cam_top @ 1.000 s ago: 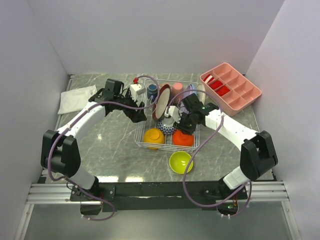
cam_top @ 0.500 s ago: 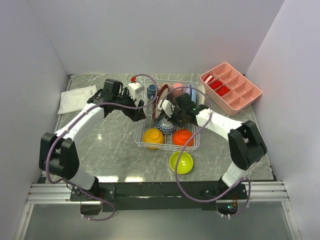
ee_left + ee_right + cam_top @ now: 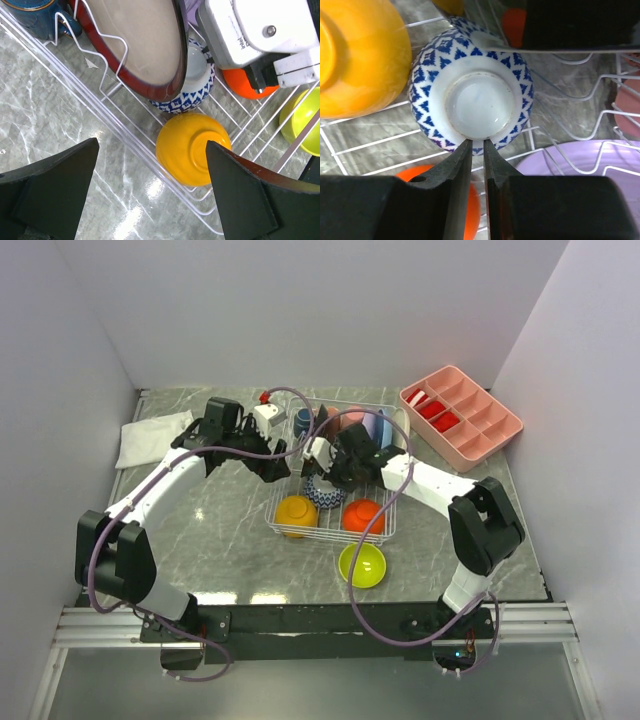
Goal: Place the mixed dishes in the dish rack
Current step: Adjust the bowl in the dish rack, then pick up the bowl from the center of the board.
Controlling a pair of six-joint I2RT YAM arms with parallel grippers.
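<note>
Two bowls, bottoms up: an orange-yellow bowl [image 3: 192, 147], glossy and round, and a blue-and-white bowl [image 3: 472, 97] with a triangle pattern and a plain white foot ring lie side by side in the dish rack [image 3: 120, 131].
Dish rack: thin white wire in a grid, standing on a grey marbled table [image 3: 220, 530].
Plate: a dark-red-rimmed plate [image 3: 145, 45] with a matt cream face stands on edge between the wires, over the patterned bowl; its top is cut off.
Other dishes: a red-orange bowl [image 3: 364, 515] in the rack; a lime bowl [image 3: 362, 564] on the table just outside the near rim; a navy cup [image 3: 35, 15] and a lavender plate [image 3: 570, 160] are only partly seen.
Left gripper [image 3: 151, 142]: released, fingers spread wide, above the rack's left rim.
Right gripper [image 3: 478, 142]: fingers almost together, a thin slit between them, tips at the patterned bowl's foot ring; whether they pinch anything I cannot tell.
</note>
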